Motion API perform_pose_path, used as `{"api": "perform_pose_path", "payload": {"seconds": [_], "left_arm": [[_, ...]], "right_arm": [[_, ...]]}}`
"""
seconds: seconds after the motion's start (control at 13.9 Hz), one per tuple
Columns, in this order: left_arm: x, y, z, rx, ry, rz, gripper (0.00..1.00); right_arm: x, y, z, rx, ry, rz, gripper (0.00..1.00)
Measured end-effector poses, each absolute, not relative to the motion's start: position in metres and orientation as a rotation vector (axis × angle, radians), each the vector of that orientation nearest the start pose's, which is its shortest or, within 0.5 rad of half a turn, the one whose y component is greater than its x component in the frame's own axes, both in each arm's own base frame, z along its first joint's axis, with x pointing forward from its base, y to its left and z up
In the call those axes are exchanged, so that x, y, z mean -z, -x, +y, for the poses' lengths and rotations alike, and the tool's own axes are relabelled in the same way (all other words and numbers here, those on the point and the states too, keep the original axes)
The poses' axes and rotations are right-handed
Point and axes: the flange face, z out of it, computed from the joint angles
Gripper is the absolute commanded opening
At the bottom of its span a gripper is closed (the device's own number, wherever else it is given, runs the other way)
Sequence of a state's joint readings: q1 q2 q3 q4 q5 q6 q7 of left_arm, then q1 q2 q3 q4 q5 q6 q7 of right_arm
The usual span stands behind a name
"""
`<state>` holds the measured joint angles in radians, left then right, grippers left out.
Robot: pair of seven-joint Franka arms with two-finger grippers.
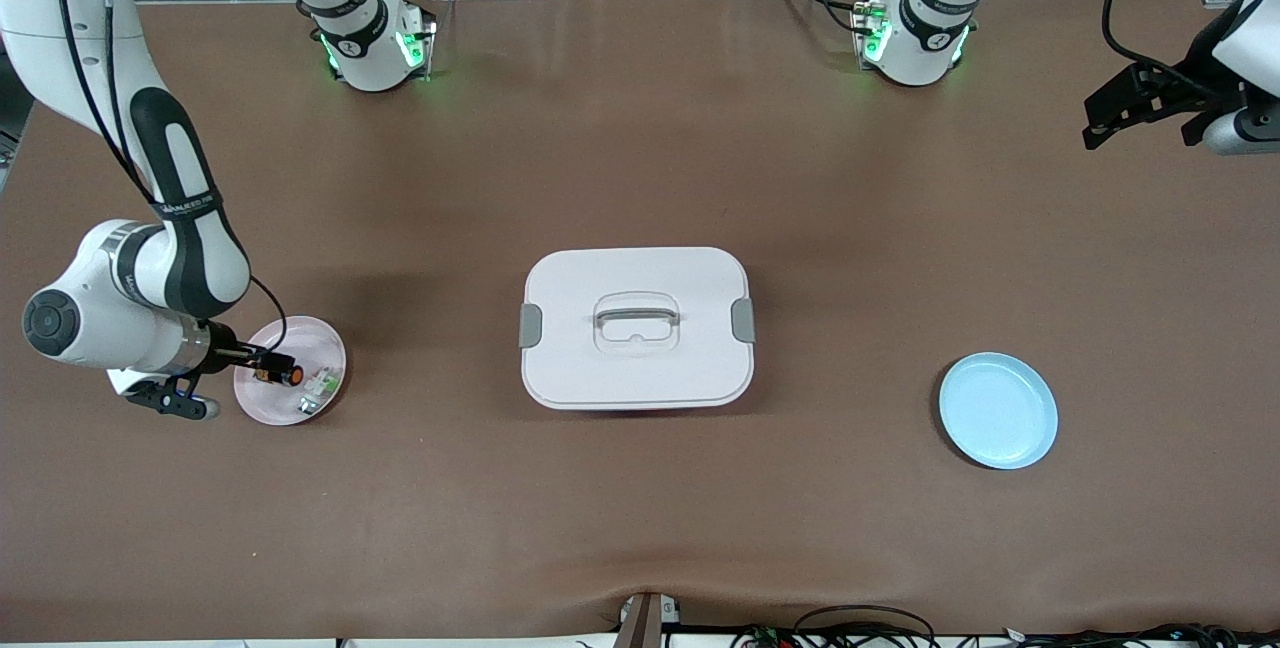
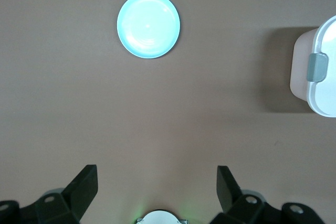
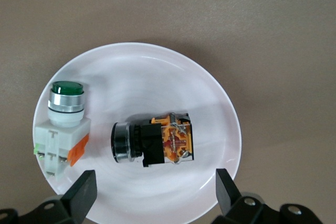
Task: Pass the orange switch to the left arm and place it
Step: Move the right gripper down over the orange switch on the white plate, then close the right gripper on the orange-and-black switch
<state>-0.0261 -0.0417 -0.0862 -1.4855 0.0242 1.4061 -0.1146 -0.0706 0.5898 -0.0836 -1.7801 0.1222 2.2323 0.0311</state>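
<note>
Nothing is moved yet: the orange switch [image 3: 153, 144] lies on the pink plate [image 3: 210, 98] beneath the wide-open right hand [image 3: 152, 195]. The left hand [image 2: 156, 192], also wide open, waits high over its end of the tabletop [image 1: 640, 528]; box [image 1: 636, 326] and blue plate [image 1: 998, 410] stand untouched.

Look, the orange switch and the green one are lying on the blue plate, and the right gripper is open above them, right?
Not quite. The orange switch and the green switch lie on the pink plate, not the blue plate, which has nothing on it. The front view shows this. The rest holds: the right gripper is open above them.
</note>
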Motion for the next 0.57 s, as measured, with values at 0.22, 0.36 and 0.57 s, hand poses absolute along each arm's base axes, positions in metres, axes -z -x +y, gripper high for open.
{"api": "perform_pose_path", "payload": {"seconds": [0.22,0.36,0.57], "left_arm": [[-0.672,-0.521,-0.057,-0.054,3.109,-0.009,1.00],[-0.672,-0.521,-0.057,-0.055,3.109,-0.010,1.00],[-0.672,-0.520,-0.057,-0.055,3.109,-0.010,1.00]], "right_arm": [[-0.203,-0.641,-0.093,-0.196,3.056,0.401,1.00],[-0.197,-0.644,-0.094,-0.199,3.056,0.405,1.00],[-0.191,-0.648,-0.094,-0.201,3.058,0.404,1.00]]}}
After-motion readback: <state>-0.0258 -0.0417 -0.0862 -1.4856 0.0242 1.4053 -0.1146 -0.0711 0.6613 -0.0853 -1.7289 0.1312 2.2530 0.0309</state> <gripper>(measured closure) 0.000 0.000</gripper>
